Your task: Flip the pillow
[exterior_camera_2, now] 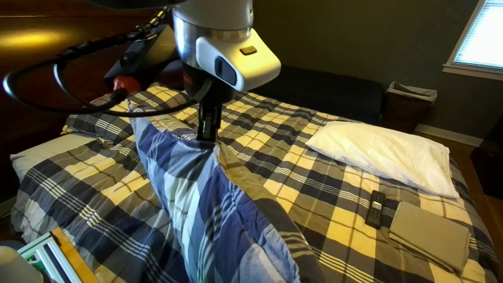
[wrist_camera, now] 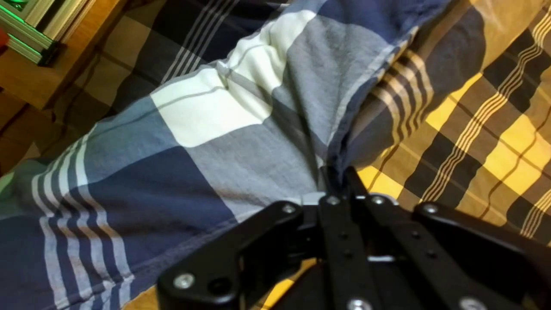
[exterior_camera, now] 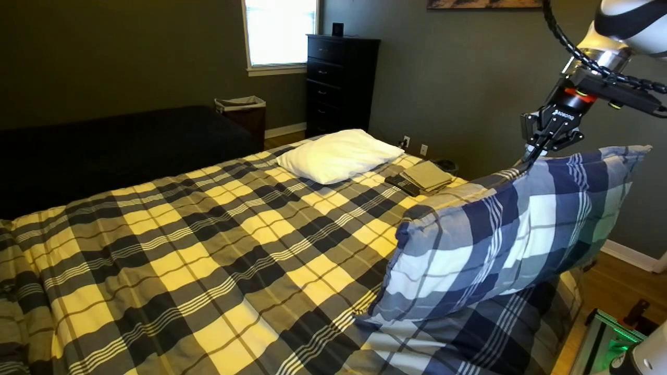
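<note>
Pointing downward, the arm [exterior_camera_2: 214,37] pinches the plaid pillow [exterior_camera: 510,234] by its upper edge between the jaws

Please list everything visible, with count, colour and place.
bedspread: 1, yellow-navy, centre
plaid pillow: 1, blue-white, tilted on bedspread
white pillow: 1, white, on bedspread
folded cloth: 1, tan, on bedspread
remote: 1, black, beside folded cloth
low furniture: 1, black, background
window: 1, white, background
dresser: 1, black, beside window
basket: 1, brown, near dresser
outlets: 2, white, background
metal frame: 1, silver, beside bedspread
tool: 1, black, gripping plaid pillow
arm: 1, white, above tool
</note>
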Tool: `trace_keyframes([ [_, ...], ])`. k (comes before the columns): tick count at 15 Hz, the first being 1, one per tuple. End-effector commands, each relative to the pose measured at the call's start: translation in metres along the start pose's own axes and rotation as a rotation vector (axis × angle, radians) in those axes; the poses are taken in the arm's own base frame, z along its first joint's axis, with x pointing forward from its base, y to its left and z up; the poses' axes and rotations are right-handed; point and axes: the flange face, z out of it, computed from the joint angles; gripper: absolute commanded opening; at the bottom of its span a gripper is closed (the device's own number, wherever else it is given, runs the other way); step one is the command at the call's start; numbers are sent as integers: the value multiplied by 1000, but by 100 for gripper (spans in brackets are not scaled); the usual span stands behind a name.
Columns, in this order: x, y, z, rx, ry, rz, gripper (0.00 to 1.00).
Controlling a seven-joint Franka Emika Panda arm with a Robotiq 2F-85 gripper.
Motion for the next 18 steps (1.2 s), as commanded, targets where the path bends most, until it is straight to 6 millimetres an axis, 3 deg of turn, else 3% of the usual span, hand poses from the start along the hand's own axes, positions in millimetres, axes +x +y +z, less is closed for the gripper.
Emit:
trace_keyframes([
  [1, 31, -12, 5, -4, -38, -21, 1],
  [5, 43, -29, 23, -48, -75, -97, 1],
  [13, 42, -76, 10, -61, -29, -280, 1],
  [18, 61, -95, 39, -57, -38, -312, 1],
])
